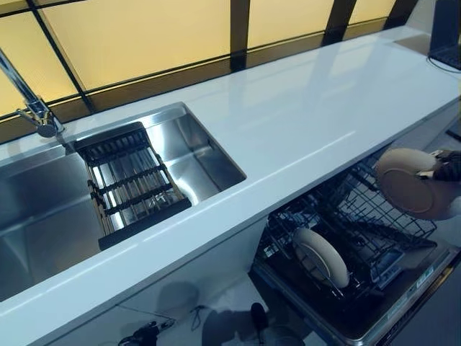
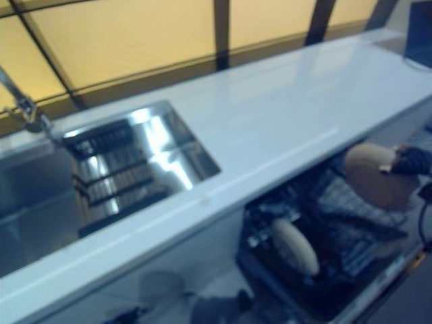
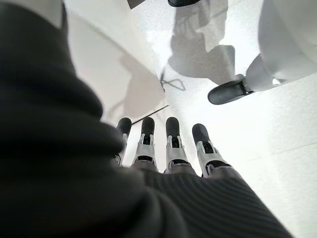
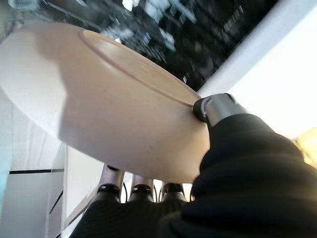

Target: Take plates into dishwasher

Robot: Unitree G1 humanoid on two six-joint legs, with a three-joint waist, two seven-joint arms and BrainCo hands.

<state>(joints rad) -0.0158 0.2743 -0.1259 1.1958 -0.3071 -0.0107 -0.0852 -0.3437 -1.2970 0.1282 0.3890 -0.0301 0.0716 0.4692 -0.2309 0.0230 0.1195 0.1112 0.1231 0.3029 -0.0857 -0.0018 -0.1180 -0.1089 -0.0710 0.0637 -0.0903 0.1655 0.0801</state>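
At three o'clock your right hand [image 1: 448,167] pinches a plate [image 1: 410,182] over the rack [image 1: 360,223]; one plate [image 1: 321,256] already stands there.

Both eye views look down from head height, side by side, sharing the worktop [image 1: 310,108], sink [image 1: 43,209] and open dishwasher rack [image 1: 360,223]. The left wrist view faces the floor past its left hand [image 3: 173,148]. The right wrist view sits very close under a plate [image 4: 99,99], rack beyond.
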